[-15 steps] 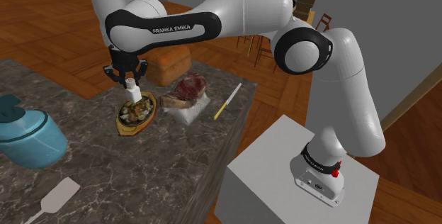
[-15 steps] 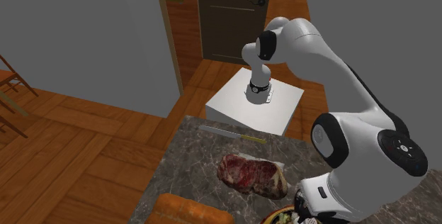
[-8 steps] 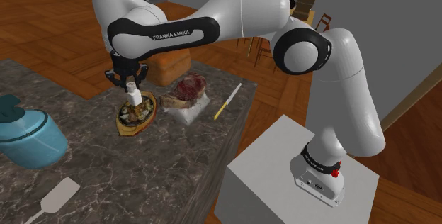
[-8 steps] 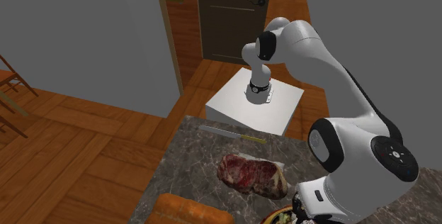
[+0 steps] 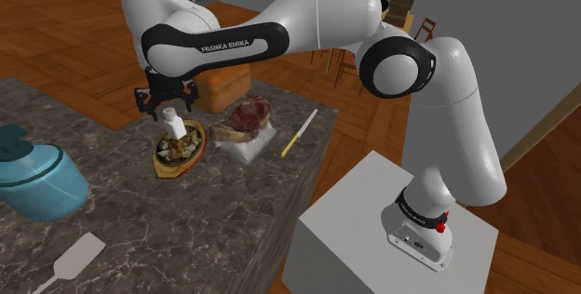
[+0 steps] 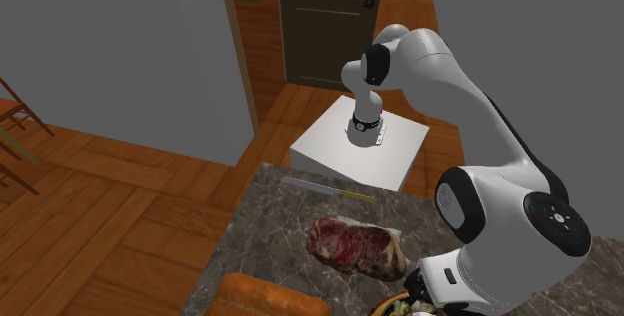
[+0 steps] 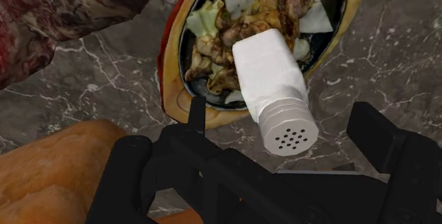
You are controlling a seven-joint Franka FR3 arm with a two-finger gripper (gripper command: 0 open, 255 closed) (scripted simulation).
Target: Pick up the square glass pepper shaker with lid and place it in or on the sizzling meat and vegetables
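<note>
White shaker (image 7: 273,91) sits on meat-and-vegetable plate (image 7: 171,91); pincer (image 7: 283,120) spread wide, not touching it.

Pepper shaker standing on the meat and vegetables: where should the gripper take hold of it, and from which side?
I would grip the white pepper shaker across two flat sides of its square body, just under the ribbed lid, coming down from above. It stands about upright on the dish, lid up, and the open gripper hangs over it.
</note>
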